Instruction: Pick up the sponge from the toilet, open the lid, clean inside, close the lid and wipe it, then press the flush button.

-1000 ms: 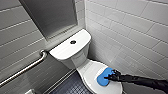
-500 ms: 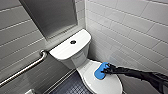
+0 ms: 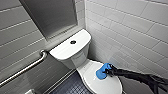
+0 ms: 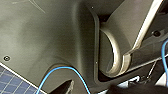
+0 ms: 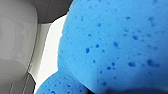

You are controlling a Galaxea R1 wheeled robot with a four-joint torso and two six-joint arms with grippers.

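The right gripper (image 3: 109,71) was clamped on the blue sponge (image 3: 101,73), holding it down on the toilet's closed lid (image 3: 100,85), toward the tiled wall (image 3: 130,30). On that glossy lid, I reckoned, a hard push might skid the sponge sideways or squeeze it out of the grip.

Toilet cubicle of a washroom, white ceramic toilet (image 3: 80,60) at frame centre, flush button (image 3: 73,42) on tank top, metal grab bar (image 3: 25,70) at lower left, white tiled walls (image 3: 130,32), dark small-tile floor (image 3: 70,86) at bottom edge.
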